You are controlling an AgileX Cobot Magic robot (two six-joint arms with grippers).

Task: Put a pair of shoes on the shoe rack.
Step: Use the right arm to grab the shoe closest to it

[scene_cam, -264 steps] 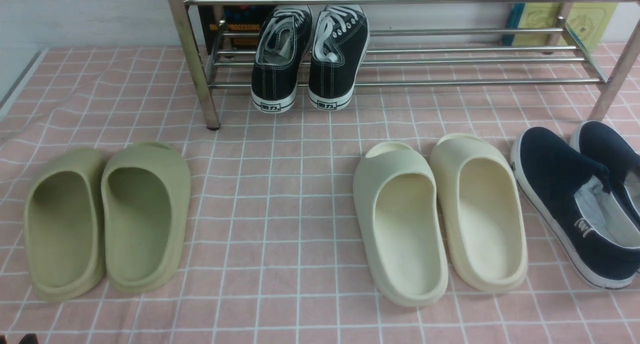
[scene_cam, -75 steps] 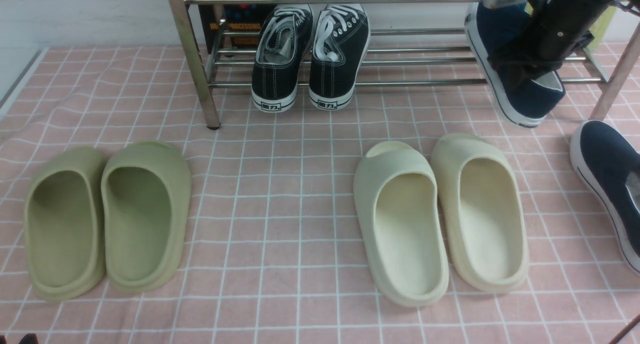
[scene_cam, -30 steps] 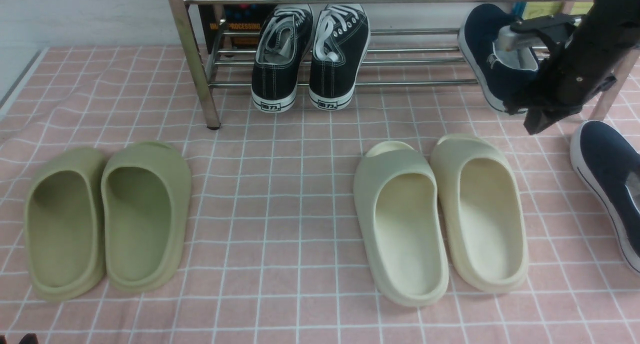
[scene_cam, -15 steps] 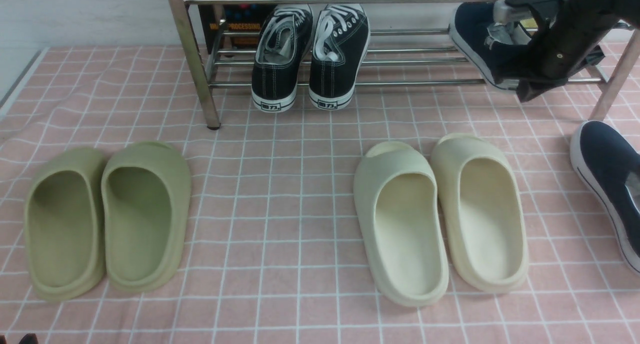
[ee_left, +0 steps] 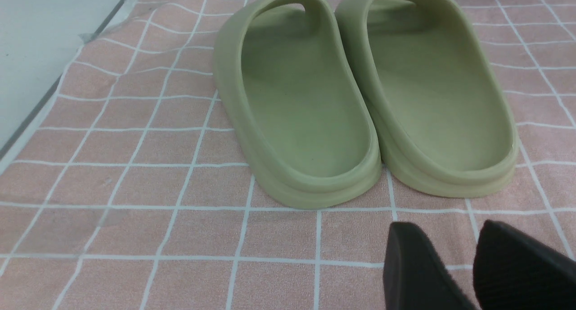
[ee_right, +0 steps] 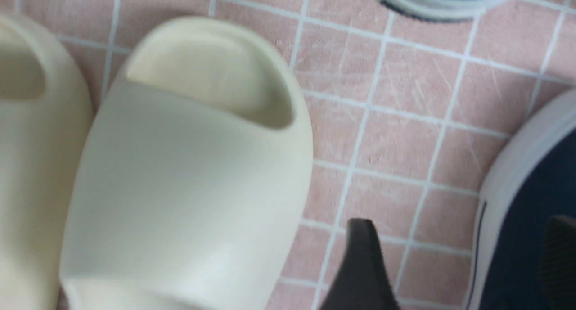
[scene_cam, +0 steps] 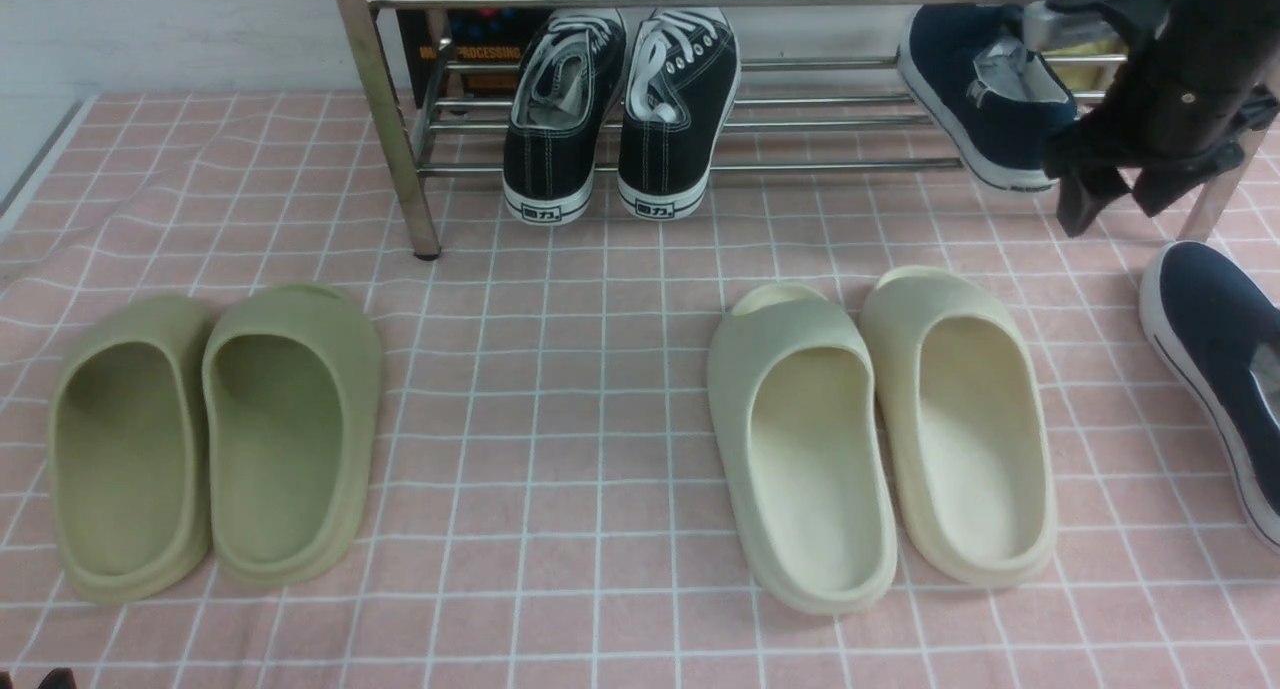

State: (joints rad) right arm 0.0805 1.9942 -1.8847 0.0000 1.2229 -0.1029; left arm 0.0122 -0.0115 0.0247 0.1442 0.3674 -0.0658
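One navy shoe (scene_cam: 985, 89) lies on the shoe rack (scene_cam: 800, 164) at 1 o'clock. Its mate (scene_cam: 1210, 329) sits on the surface (scene_cam: 600, 369) at 3 o'clock. My right gripper (scene_cam: 1108, 221) hangs spread and empty, the left gripper (ee_left: 443, 229) slightly parted. The canvas looks light and soft, so I judge the heel collar the firmest hold.

Bright even light, right wrist blurred

Pink white-grid cloth (scene_cam: 600, 389) covers the tabletop, w/ wrinkles toward the left edge; pr of green slides (scene_cam: 290, 439) side by side near the left edge, toes to the far edge; pr of cream slides (scene_cam: 800, 449) right of centre, touching each other; one navy slip-on (scene_cam: 1215, 339) at the right edge, partly out of frame; shoe rack (scene_cam: 389, 119) legs stand along the far edge.
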